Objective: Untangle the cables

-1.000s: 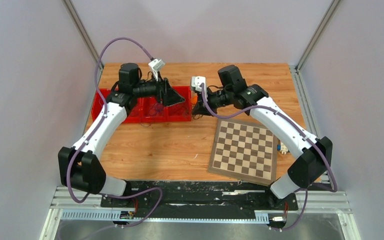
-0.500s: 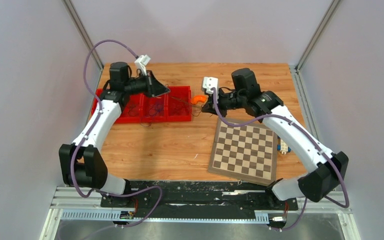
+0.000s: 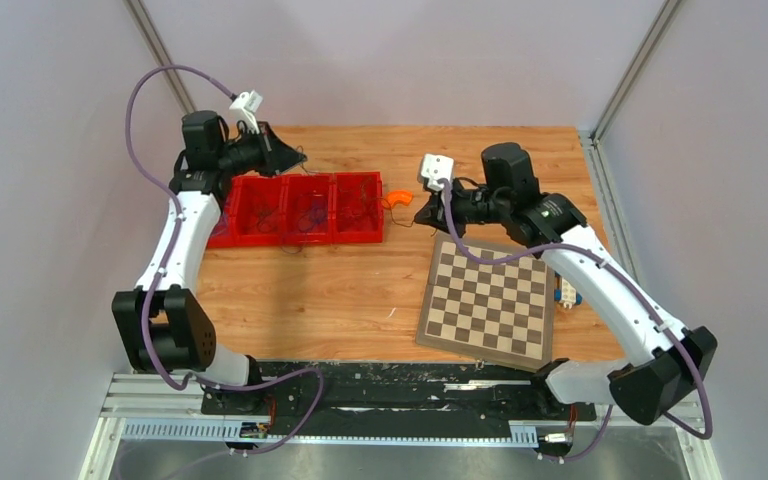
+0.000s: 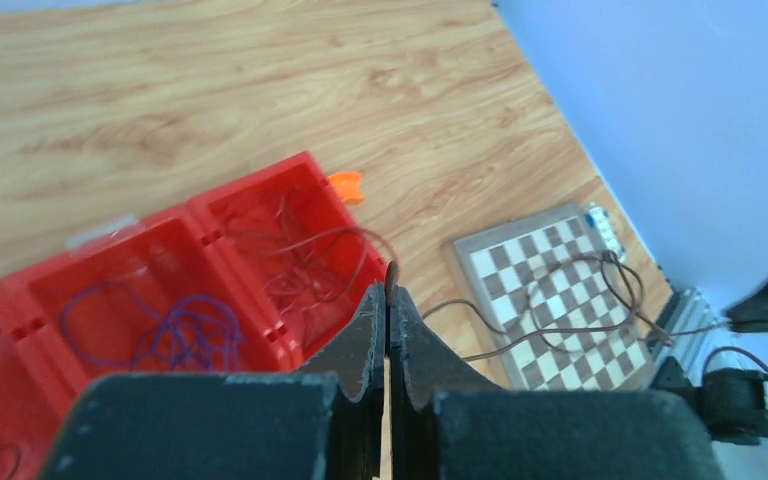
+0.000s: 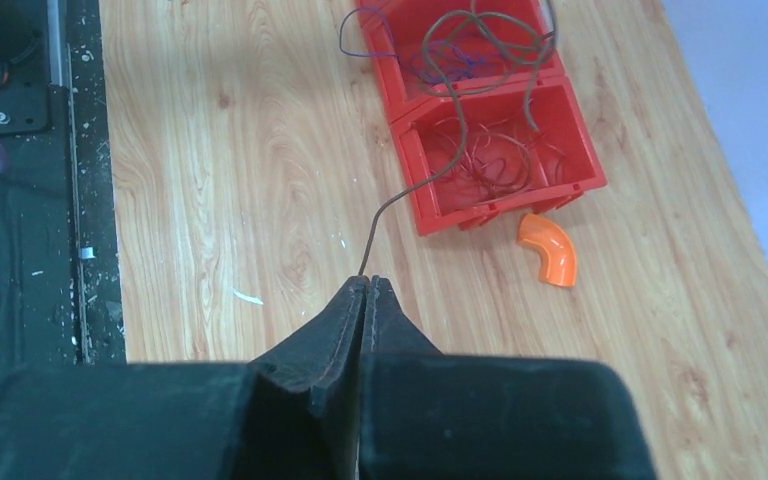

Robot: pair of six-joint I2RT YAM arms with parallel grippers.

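Note:
A thin dark brown cable (image 4: 560, 331) hangs in loose loops between my two grippers. My left gripper (image 3: 297, 157) is up over the table's back left, behind the red bins. In the left wrist view it (image 4: 390, 288) is shut on one end of this cable. My right gripper (image 3: 421, 214) hovers right of the bins and is shut (image 5: 365, 281) on the same brown cable (image 5: 457, 150), which curls away over the bins. Curly red cables (image 5: 495, 160) lie in the end compartment, blue ones (image 4: 175, 325) in the next one.
The red four-compartment bin (image 3: 365, 238) stands at the back left. An orange elbow fitting (image 3: 396, 199) lies just right of it. A chessboard (image 3: 488, 300) lies at the front right, with a small blue and white object (image 3: 566, 296) at its right edge.
My left gripper was open over the bins; it has shut on the brown cable and pulled back and to the left. My right arm has drawn to the right.

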